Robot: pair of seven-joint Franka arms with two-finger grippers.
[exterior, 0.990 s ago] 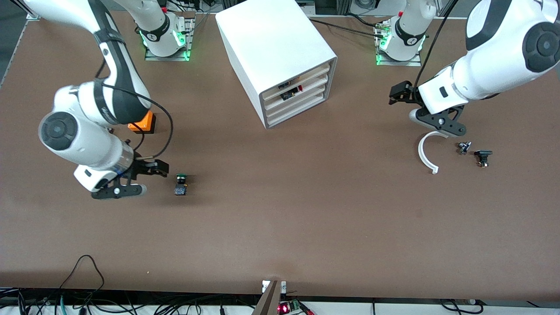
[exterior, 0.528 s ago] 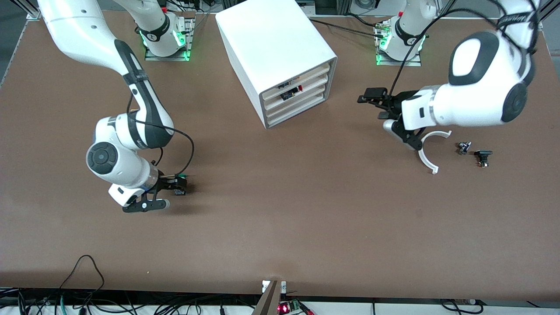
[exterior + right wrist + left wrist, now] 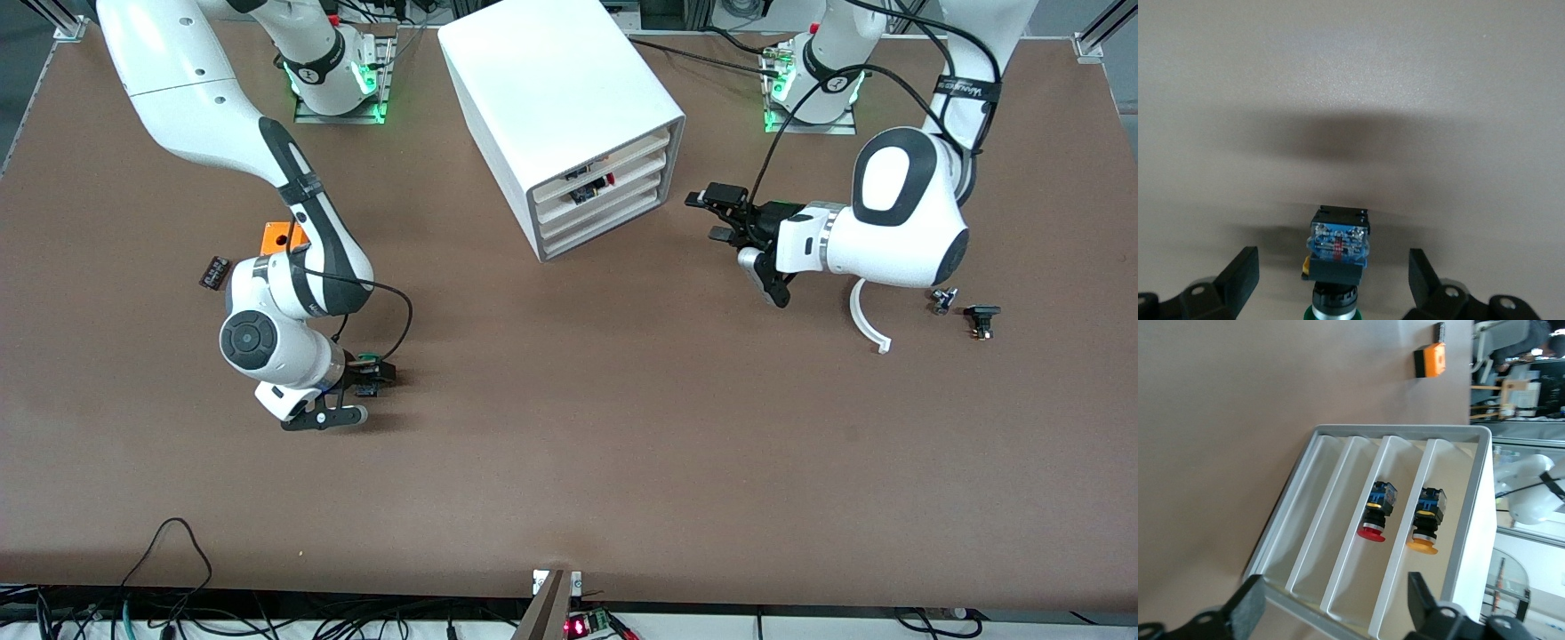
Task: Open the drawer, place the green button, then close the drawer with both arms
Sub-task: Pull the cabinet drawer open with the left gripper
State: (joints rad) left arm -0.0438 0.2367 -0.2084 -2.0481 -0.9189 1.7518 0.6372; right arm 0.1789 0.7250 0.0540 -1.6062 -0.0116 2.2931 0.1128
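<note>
Front view: right tool (image 3: 364,380) sits low on the desk (image 3: 569,462) toward the right arm's end, around the green-capped push button (image 3: 367,363), which lies nearer the camera than the orange cube (image 3: 283,237). Left tool (image 3: 725,213) hangs beside the cabinet (image 3: 569,116) front, all four drawers shut, the third drawer (image 3: 603,216) untouched. Left wrist view: left tool (image 3: 1338,607) spread wide, fingers (image 3: 1248,610) aimed at the stacked drawer fronts; red and yellow buttons show in the upper two. Right wrist view: right tool (image 3: 1331,283) spread, button (image 3: 1337,250) between the fingers, not pinched. Risks: the small button may tip or squirt out if closed off-centre; the left tool may catch the wrong drawer, fronts being alike.
</note>
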